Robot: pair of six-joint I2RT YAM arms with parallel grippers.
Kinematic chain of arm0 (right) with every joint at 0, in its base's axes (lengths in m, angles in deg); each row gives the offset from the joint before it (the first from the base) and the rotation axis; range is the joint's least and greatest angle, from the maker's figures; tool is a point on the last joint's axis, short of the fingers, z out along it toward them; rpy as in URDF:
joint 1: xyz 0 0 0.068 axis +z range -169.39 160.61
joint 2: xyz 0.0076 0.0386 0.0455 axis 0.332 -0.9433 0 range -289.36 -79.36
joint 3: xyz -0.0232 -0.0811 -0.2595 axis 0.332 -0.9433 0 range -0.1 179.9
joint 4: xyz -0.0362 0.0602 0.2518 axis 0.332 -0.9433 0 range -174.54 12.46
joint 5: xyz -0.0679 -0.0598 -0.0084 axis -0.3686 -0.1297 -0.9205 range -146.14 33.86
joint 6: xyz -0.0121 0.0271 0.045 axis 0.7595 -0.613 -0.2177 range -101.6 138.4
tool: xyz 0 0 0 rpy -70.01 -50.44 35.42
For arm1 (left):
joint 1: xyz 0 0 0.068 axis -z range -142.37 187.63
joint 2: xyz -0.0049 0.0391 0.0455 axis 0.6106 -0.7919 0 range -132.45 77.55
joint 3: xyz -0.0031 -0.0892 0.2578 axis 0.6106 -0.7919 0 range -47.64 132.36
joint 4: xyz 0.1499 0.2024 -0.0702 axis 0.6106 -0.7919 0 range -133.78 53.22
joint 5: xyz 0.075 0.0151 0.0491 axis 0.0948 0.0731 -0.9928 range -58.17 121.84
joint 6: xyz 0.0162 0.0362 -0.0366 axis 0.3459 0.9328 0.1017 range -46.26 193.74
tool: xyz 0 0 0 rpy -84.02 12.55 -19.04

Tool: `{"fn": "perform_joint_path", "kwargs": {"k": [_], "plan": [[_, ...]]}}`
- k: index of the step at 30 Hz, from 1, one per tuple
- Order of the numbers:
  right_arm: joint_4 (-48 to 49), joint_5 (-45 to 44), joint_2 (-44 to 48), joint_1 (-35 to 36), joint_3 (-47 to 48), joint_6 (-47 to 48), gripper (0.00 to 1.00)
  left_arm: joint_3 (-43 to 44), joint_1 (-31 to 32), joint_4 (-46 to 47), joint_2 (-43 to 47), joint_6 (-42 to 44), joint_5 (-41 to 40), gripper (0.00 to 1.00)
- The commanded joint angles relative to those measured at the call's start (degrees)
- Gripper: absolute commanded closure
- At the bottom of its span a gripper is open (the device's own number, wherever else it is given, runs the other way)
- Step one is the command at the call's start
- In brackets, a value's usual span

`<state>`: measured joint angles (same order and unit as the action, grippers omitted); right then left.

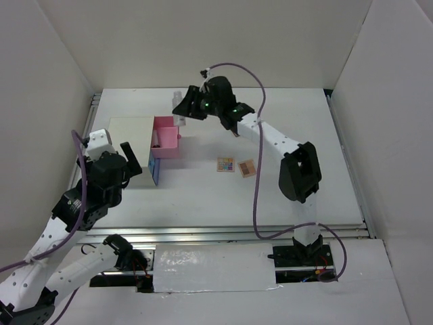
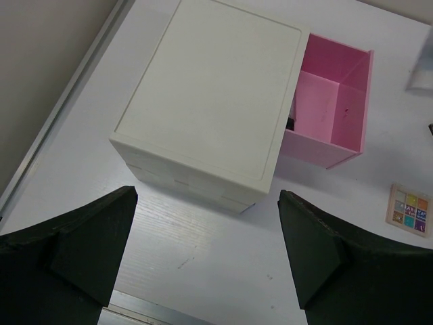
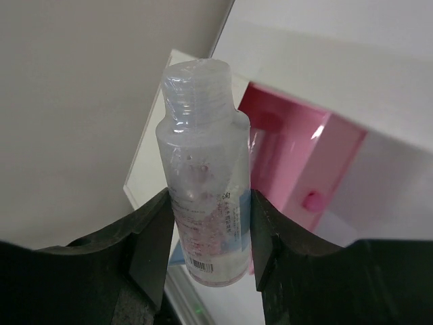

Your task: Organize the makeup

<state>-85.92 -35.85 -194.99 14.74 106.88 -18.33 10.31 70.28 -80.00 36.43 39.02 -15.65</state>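
The right gripper (image 3: pixel 206 233) is clamped on a clear bottle (image 3: pixel 203 135), seemingly just above the open pink drawer (image 3: pixel 291 149). The bottle's label shows a barcode, and its print is too small to read. The left gripper (image 2: pixel 206 250) gapes wide before the white box (image 2: pixel 210 95). A multicoloured palette (image 1: pixel 225 165) and a brown palette (image 1: pixel 247 168) lie on the table (image 1: pixel 291 203).

Bright even light, soft shadows, mild wrist-view blur.

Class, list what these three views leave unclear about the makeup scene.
- Right wrist: label print on the clear plastic bottle, blurred.
- Left wrist: dark item in the pink drawer, mostly under the white box.
- Top external: blue drawer, only a sliver shows beside the white box.
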Motion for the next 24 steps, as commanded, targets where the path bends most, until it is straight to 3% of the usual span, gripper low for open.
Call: {"fn": "perform_joint_path", "kwargs": {"k": [1, 6, 10, 11, 13, 17, 18, 22, 24], "plan": [[8.2, -1.6, -3.4, 3.5, 3.1, -15.2, 1.00, 0.0, -0.4, 1.1, 1.3, -0.5, -1.2, 0.01], [2.1, -5.7, -8.3, 7.5, 11.9, -14.4, 1.00, 0.0, -0.3, 1.5, 1.9, -0.2, -0.9, 0.00], [1.1, -7.0, -9.3, 7.9, 11.1, -15.0, 0.89, 0.1, -0.3, 1.5, 2.2, -0.1, -0.6, 0.01], [1.3, -6.9, -9.2, 7.9, 10.6, -14.9, 0.73, 0.1, -0.3, 1.6, 2.6, -0.2, -0.6, 0.01], [1.4, -6.8, -8.8, 8.1, 10.4, -14.1, 0.64, -0.1, -0.3, 1.8, 2.9, 0.0, -0.5, 0.01], [-0.3, -7.2, -8.4, 8.7, 12.2, -12.3, 0.30, -0.1, -0.4, 2.0, 3.1, 0.1, -0.2, 0.01], [-0.5, -6.9, -8.2, 8.7, 12.8, -11.7, 0.29, 0.0, -0.4, 1.8, 3.0, 0.1, -0.3, 0.01], [-2.2, -6.8, -8.3, 8.8, 15.4, -10.1, 0.02, 0.0, -0.3, 1.9, 3.2, 0.1, -0.2, 0.01], [-3.5, -7.2, -7.7, 8.8, 16.1, -8.8, 0.00, -0.1, -0.3, 2.0, 3.2, 0.2, -0.2, 0.01]]}}
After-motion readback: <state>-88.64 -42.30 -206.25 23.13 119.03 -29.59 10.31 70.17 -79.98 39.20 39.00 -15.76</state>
